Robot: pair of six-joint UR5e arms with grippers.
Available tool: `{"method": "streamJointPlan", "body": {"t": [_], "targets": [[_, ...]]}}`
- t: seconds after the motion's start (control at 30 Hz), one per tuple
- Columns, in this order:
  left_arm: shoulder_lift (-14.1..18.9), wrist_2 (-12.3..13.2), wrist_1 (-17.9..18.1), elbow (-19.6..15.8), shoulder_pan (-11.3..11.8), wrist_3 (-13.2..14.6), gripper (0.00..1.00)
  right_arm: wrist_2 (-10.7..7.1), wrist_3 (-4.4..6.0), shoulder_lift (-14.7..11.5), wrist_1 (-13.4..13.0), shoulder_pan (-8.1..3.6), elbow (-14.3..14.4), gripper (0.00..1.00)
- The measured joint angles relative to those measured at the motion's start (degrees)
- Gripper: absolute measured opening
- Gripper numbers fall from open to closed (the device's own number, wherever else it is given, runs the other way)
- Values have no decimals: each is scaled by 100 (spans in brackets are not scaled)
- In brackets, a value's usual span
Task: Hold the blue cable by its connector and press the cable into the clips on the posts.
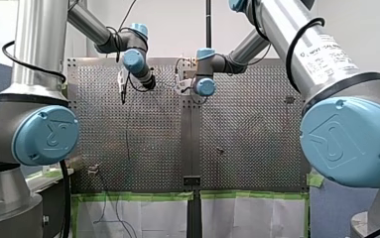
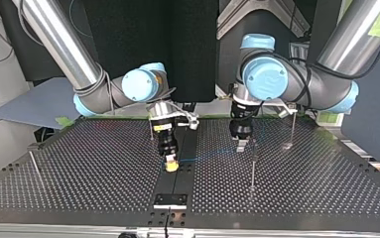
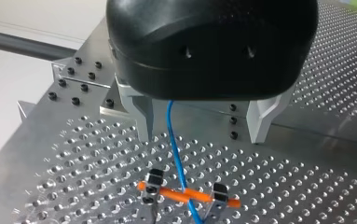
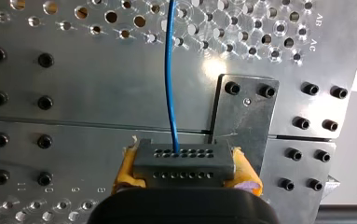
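In the right wrist view my right gripper (image 4: 184, 175) is shut, its yellow pads (image 4: 128, 165) clamped on a dark grey connector (image 4: 183, 161). The blue cable (image 4: 170, 79) leaves the connector and runs straight ahead over the plate. In the top view that gripper (image 2: 170, 164) hangs just above the table's middle strip, and the cable (image 2: 212, 154) stretches low toward my left gripper (image 2: 240, 144). In the left wrist view my left gripper (image 3: 203, 135) stands open. The cable (image 3: 176, 149) passes untouched between its metal fingers (image 3: 143, 119) and crosses an orange-barred clip (image 3: 185, 193) below.
Thin posts rise from the perforated table (image 2: 78, 173): one (image 2: 253, 168) just in front of my left gripper, another (image 2: 292, 124) behind it, one (image 2: 33, 163) at the top view's far left. A dark bracket (image 2: 170, 200) sits on the middle strip near the front edge.
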Motion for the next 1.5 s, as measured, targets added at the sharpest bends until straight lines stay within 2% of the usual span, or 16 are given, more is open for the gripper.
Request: {"method": "streamJointPlan", "body": {"t": [0.33, 0.53, 0.8, 1.0, 1.23, 1.27, 1.3, 1.37, 1.4, 1.43, 1.47, 1.5], "targets": [[-295, -237, 63, 491, -125, -171, 100, 11, 2, 1, -8, -9, -21, 0], [-405, -266, 50, 770, -126, -278, 100, 23, 2, 1, -14, -16, -21, 0], [-650, -309, 3, 1038, -111, -263, 100, 28, 2, 2, -17, -34, -14, 0], [-672, -326, 60, 1064, -75, -109, 100, 26, 2, 3, -17, -44, -22, 0], [-669, -555, 92, 1067, -71, 150, 100, 24, 2, 7, -18, -47, -6, 0], [-669, -574, 106, 1067, -71, 170, 94, 24, 2, 8, -19, -46, -3, 0], [-669, -589, 119, 1067, -71, 185, 94, 25, 2, 9, -19, -47, -2, 0], [-669, -607, 145, 1067, -72, 204, 77, 24, 2, 9, -19, -46, -5, 0], [-669, -611, 156, 1067, -73, 206, 77, 22, 2, 10, -19, -46, -7, 0], [-668, -614, 168, 1067, -75, 209, 59, 21, 2, 9, -19, -46, -9, 0], [-669, -615, 174, 1067, -76, 211, 51, 20, 2, 9, -19, -46, -11, 0], [-669, -614, 181, 1067, -77, 213, 51, 19, 2, 9, -19, -46, -11, 0]]}}
